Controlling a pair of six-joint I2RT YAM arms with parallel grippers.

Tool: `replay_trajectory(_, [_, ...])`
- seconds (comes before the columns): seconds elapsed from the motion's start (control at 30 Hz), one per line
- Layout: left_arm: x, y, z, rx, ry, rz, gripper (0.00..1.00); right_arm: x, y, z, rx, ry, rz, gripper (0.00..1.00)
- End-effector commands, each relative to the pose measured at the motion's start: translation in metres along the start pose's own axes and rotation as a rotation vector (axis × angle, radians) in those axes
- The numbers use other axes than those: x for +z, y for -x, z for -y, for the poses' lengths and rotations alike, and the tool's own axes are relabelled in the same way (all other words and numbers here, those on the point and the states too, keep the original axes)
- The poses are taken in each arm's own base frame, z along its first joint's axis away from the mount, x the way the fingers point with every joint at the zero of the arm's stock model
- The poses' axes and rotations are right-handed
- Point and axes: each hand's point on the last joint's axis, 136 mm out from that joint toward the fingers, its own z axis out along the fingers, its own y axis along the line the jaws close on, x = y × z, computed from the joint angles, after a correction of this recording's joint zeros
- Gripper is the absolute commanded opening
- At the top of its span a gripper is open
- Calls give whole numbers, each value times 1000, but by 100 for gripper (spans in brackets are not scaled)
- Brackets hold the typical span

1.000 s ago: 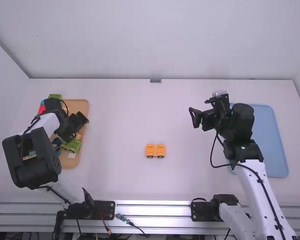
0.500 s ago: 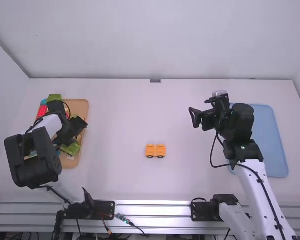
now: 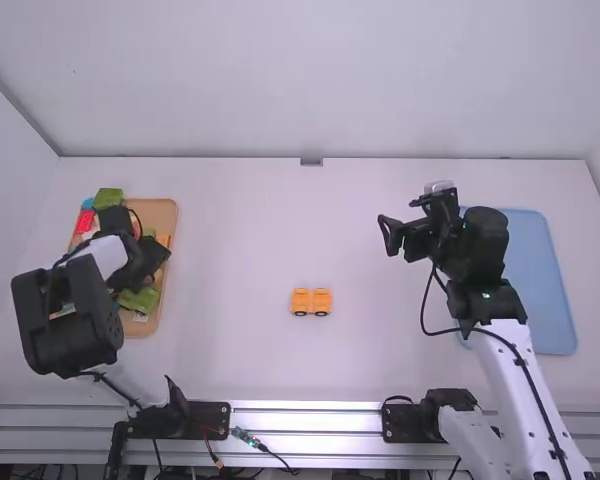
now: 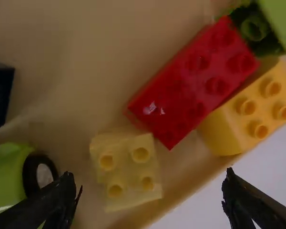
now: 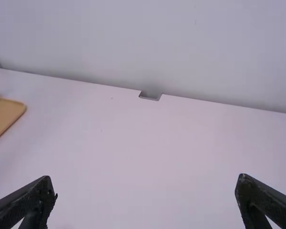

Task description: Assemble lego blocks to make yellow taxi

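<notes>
My left gripper point(image 3: 158, 262) is low over the wooden tray of blocks. In the left wrist view the left gripper point(image 4: 150, 188) stands open, a pale yellow block point(image 4: 126, 167) lying between and beyond its fingertips. A red block point(image 4: 195, 81) and a yellow-orange block point(image 4: 255, 112) lie side by side farther on; a green wheeled piece point(image 4: 9, 176) is beside one finger. On the mid-table sits an orange-yellow wheeled piece point(image 3: 311, 301). My right gripper point(image 3: 388, 235) is held above the table's right half; in the right wrist view the right gripper point(image 5: 147, 193) is wide open and holds nothing.
The wooden tray point(image 3: 158, 212) at the left holds several coloured blocks, with a green block point(image 3: 108, 198) at its far corner. A blue tray point(image 3: 542, 285) lies at the right, partly behind the right arm. A white wall point(image 3: 310, 80) bounds the table's far side.
My left gripper has shifted slightly over the tray, a little to the left and toward the camera. The right arm and the orange-yellow wheeled piece have stayed still.
</notes>
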Motion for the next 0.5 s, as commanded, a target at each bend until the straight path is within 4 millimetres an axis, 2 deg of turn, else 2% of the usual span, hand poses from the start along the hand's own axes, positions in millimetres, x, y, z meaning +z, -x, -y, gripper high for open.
replay_trajectory(0.0, [3, -6, -4, -14, 16, -13, 79, -4, 18, 0, -12, -5, 37, 99])
replay_trajectory(0.23, [3, -3, -7, -25, 29, 4, 74, -3, 18, -6, -22, 10, 37, 99])
replay_trajectory(0.47, [3, -2, -7, -19, 45, 16, 74, -3, 18, -6, -23, 12, 36, 99])
